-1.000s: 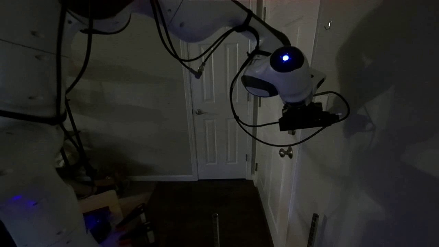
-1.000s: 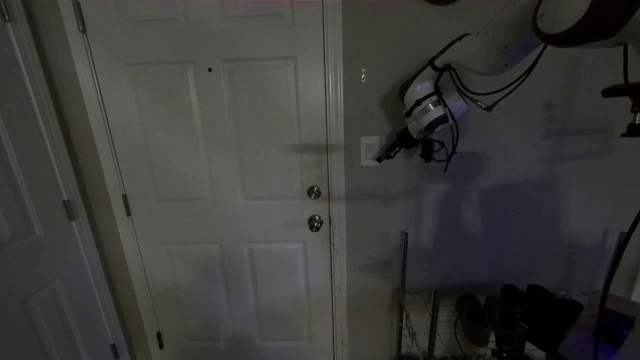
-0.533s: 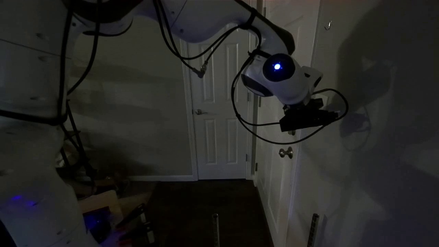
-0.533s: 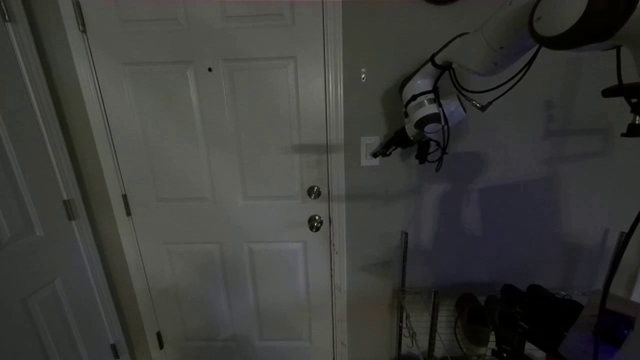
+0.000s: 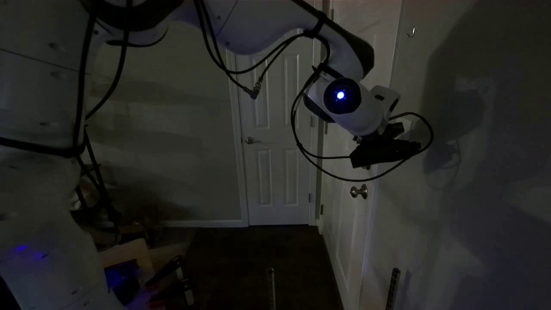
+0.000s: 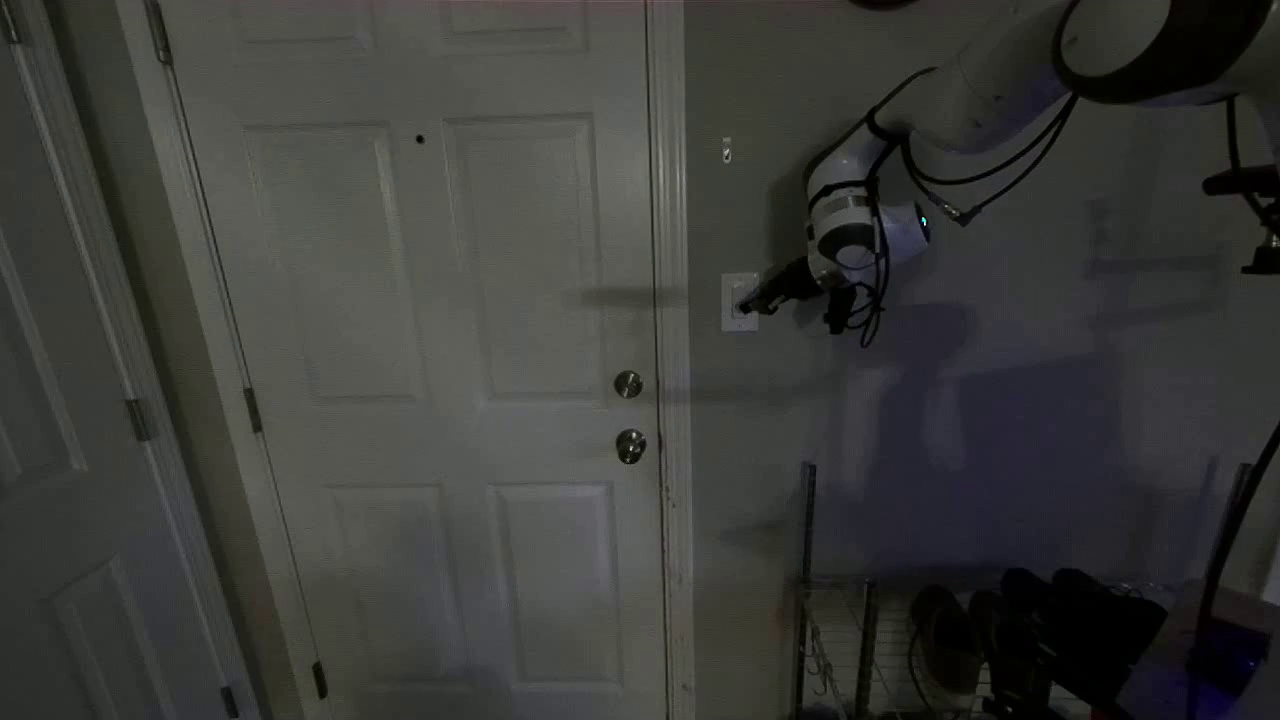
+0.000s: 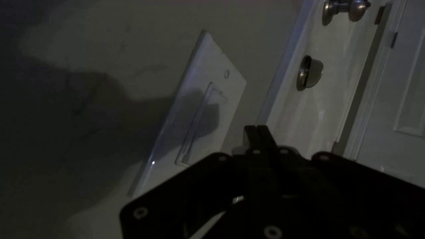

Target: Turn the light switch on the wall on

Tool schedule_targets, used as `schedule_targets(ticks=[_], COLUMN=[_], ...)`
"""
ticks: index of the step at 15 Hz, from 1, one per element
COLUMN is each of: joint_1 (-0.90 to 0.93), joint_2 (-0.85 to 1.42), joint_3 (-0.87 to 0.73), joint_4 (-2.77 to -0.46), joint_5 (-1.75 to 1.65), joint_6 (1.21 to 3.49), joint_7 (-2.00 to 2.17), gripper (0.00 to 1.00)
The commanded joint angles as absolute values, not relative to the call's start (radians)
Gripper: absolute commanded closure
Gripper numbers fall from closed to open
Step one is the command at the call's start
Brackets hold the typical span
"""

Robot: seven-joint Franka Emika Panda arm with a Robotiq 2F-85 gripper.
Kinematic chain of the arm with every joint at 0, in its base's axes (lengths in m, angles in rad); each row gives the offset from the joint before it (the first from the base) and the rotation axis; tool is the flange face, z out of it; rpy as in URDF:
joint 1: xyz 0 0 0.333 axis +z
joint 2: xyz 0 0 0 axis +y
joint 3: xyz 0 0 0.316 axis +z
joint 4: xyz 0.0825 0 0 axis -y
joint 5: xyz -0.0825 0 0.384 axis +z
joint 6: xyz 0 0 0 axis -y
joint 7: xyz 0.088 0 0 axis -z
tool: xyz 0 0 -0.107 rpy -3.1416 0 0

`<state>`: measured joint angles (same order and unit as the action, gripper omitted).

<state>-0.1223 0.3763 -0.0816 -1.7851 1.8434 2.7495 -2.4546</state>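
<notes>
The light switch is a pale upright plate with a rocker on the wall, right of the door. In the wrist view the light switch looks slanted, and a dark shadow falls across its rocker. My gripper overlaps the lower right part of the rocker in that exterior view. In the wrist view the gripper is shut with its fingertips together and nothing between them; they show just right of the plate. I cannot tell whether they touch it. In an exterior view the wrist camera and cable largely hide the gripper and switch.
A white panelled door stands left of the switch, with a round knob and a deadbolt. A small hook is above the switch. A wire rack with dark items stands below the arm. The room is dim.
My gripper has moved left and slightly up, from the plate's lower right edge to over the lower rocker. The wrist has tilted, bringing the fingers flatter toward the wall.
</notes>
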Motion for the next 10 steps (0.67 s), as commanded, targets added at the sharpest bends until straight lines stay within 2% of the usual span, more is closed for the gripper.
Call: schedule_targets(ticks=[1,2,3,7,10], joint_1=[-0.115,-0.114,-0.046,0.068,0.136], joint_2=[0.385,0.387,0.402,0.442,0.446], joint_3=[-0.087,-0.091,-0.178,-0.33,-0.388], joint_4=[-1.748,-1.742,-1.689,-1.6,-1.653], joint_5=[2.023,2.071,1.991,2.005,2.009], joint_6=[2.77,2.768,2.756,2.75,2.768], joint_7=[-2.669,-2.724,-2.614,-2.607,-2.607], gripper=[0.98,0.98,0.98,0.98,0.98])
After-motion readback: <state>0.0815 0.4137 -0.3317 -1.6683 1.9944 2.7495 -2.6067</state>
